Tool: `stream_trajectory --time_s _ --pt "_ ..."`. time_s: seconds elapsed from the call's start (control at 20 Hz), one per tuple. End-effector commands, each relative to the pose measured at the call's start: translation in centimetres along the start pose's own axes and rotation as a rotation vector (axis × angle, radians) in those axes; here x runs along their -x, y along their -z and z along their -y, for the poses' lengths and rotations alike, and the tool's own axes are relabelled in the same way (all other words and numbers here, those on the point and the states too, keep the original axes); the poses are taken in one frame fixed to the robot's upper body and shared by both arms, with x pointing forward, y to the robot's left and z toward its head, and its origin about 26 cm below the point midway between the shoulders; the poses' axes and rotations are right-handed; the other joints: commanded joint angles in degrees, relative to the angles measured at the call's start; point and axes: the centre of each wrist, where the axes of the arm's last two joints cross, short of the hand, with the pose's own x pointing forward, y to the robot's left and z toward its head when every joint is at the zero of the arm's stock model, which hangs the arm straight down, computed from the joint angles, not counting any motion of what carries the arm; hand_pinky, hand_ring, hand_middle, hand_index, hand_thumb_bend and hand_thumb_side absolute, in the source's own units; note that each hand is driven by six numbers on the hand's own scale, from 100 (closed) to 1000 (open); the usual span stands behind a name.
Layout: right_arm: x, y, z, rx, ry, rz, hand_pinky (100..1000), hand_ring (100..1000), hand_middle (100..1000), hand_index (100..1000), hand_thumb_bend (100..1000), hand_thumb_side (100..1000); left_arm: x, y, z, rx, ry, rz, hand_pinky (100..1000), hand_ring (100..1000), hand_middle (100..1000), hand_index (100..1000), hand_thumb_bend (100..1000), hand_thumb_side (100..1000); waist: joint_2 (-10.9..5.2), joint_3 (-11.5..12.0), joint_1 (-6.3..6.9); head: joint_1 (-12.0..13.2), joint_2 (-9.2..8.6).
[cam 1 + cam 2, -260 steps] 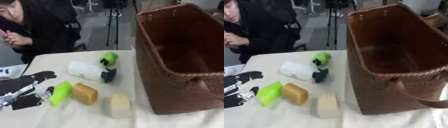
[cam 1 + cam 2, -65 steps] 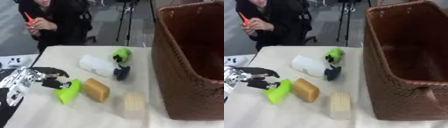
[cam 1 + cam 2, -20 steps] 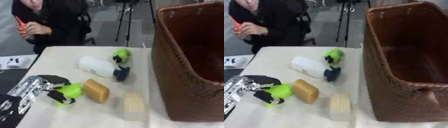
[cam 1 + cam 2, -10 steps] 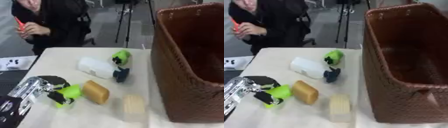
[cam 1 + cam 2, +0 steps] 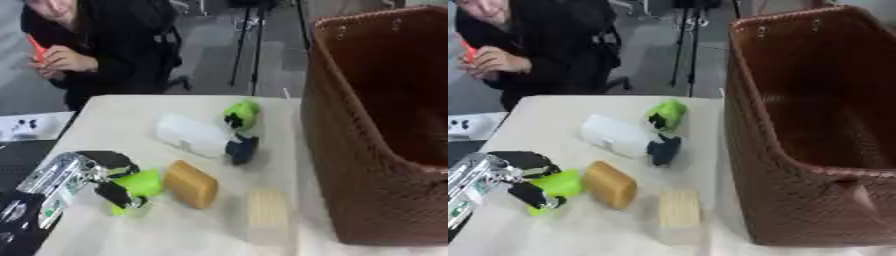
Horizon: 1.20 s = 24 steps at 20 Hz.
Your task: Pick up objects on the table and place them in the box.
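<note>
Since a second ago, left hand (image 5: 83, 170) barely shifts, fingers (image 5: 115, 194) curled around green object (image 5: 138, 186); grasp step; next, lift toward box (image 5: 815, 200) at three o'clock.

The left hand (image 5: 96, 172) (once open) now grips the green object (image 5: 138, 185).

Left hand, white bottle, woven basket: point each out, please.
left hand (image 5: 92, 167), left eye view, on the knuckles.
white bottle (image 5: 612, 135), right eye view, mid-body.
woven basket (image 5: 785, 200), right eye view, on its near front wall.
</note>
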Motion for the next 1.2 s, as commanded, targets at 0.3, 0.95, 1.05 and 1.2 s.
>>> stream_trajectory --time_s 0.3,0.95,1.05,1.2 --pt "0.1 0.8 0.3 0.168 0.118 0.129 805 749 736 614 100 877 0.2 -0.4 -0.8 -0.002 0.040 -0.033 798 753 565 659 259 651 -0.84 -0.21 0.07 -0.28 -0.30" --pt "0.2 0.8 0.5 0.166 0.112 0.128 805 749 737 614 100 875 0.2 -1.5 -2.2 -0.033 0.081 -0.050 761 728 524 612 184 586 -1.32 0.23 0.39 -0.46 0.24" --pt "0.2 0.8 0.6 0.165 0.111 0.128 805 749 737 614 100 875 0.1 -1.7 -2.5 -0.040 0.090 -0.055 759 726 522 610 177 578 -1.41 0.35 0.44 -0.48 0.36" --pt "0.2 0.8 0.6 0.165 0.111 0.128 805 749 737 614 100 876 0.1 -2.0 -2.9 -0.048 0.096 -0.060 753 723 518 606 169 569 -1.50 0.45 0.48 -0.53 0.48"
